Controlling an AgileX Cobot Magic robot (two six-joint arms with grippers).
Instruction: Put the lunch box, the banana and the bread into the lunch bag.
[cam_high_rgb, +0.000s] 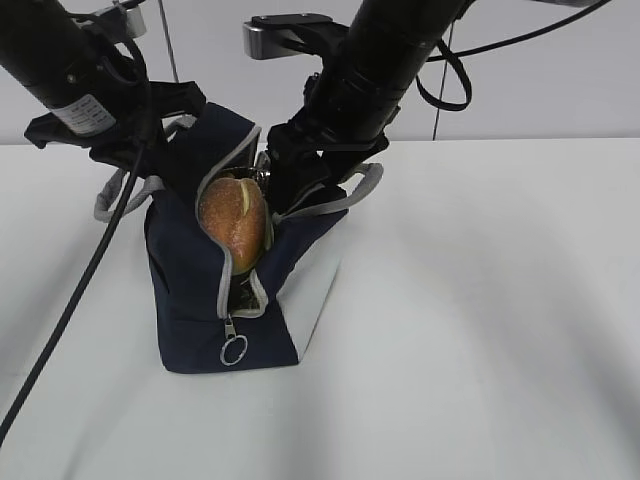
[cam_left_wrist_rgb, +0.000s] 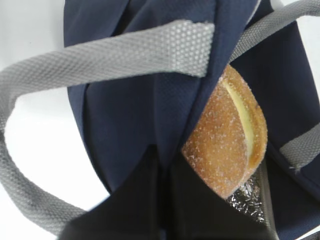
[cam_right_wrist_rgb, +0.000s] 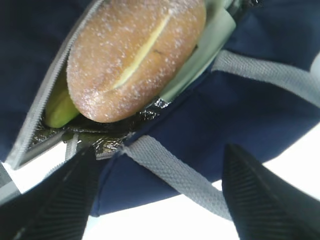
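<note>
Exterior view: bread (cam_high_rgb: 234, 222) wedged upright in bag (cam_high_rgb: 190, 300) mouth, above banana (cam_right_wrist_rgb: 59, 107) and box lid (cam_right_wrist_rgb: 202, 50). Left gripper (cam_left_wrist_rgb: 162, 200) clenched on bag fabric; right gripper (cam_right_wrist_rgb: 155, 195) released, empty. Bread looks light, crusty, crushable; nudge its top gently.

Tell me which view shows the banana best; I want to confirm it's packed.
The right wrist view: a yellow-green sliver of the banana shows beneath the bread inside the lunch bag. In the exterior and left wrist views the bread and the bag's fabric hide it.
</note>
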